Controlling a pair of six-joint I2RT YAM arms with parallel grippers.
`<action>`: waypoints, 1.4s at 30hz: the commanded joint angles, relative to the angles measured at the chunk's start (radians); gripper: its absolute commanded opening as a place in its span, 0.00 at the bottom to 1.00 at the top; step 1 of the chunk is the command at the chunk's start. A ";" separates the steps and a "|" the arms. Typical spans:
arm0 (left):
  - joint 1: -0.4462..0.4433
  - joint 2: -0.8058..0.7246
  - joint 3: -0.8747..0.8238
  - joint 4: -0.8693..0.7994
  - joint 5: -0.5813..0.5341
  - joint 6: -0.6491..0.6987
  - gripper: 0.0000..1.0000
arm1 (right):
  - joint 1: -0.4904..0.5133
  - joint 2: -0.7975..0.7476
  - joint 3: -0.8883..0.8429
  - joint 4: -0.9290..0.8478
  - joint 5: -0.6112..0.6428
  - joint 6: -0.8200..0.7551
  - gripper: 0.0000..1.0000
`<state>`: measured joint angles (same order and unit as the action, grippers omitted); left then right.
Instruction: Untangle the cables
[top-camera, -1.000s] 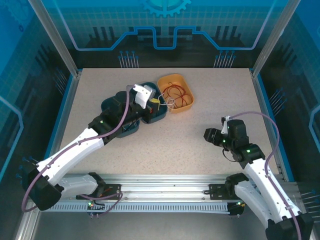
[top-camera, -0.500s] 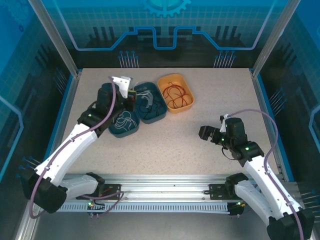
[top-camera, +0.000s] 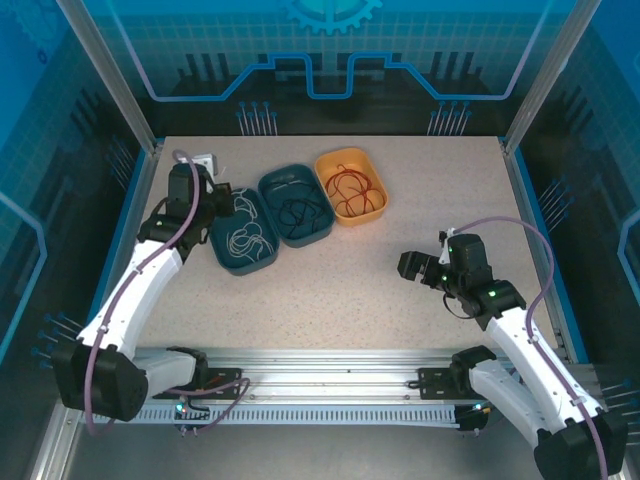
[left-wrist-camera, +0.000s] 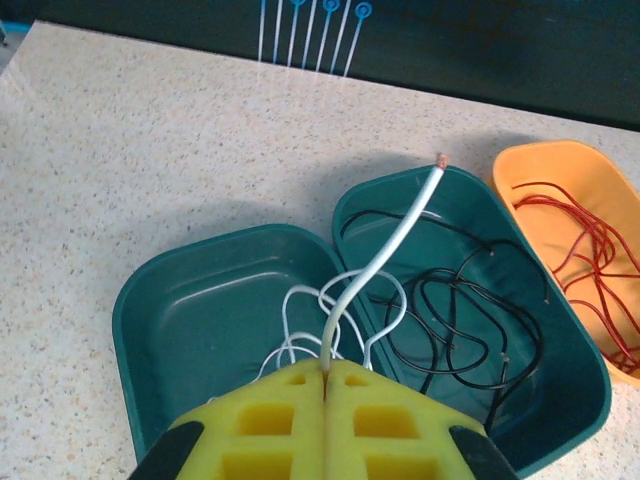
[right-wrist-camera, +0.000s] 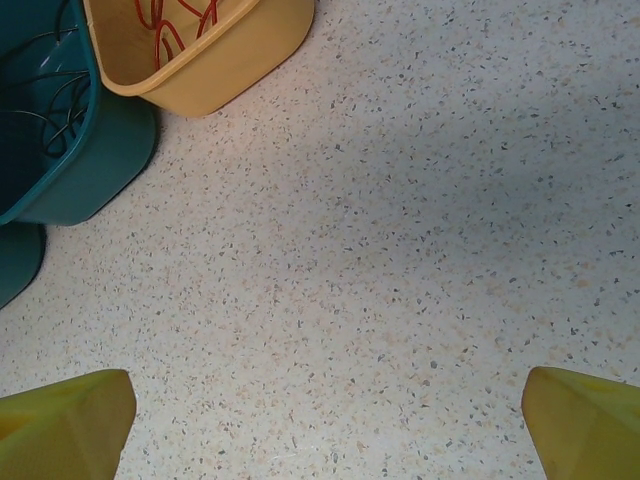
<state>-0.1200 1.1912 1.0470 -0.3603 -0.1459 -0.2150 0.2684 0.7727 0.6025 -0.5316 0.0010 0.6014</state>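
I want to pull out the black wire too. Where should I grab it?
Probably at one loop near the middle of the black wire, coming straight down from above. It lies loosely coiled inside the teal tray, and the tray's walls would likely block a gripper coming in from the side.

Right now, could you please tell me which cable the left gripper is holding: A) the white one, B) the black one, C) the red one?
A: the left gripper is shut on the white cable, whose loops trail down into a teal tray.
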 joint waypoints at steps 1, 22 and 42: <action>0.031 0.027 -0.038 0.070 0.047 -0.058 0.00 | 0.015 0.001 0.026 -0.007 0.014 0.009 1.00; 0.088 0.219 -0.111 0.187 0.150 -0.173 0.19 | 0.025 0.004 0.011 0.012 0.007 0.018 1.00; 0.088 -0.097 -0.178 0.087 -0.013 -0.160 0.84 | 0.025 -0.025 0.044 -0.021 0.140 -0.044 1.00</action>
<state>-0.0410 1.1496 0.8974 -0.2436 -0.0887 -0.3893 0.2813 0.7681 0.6044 -0.5335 0.0834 0.5884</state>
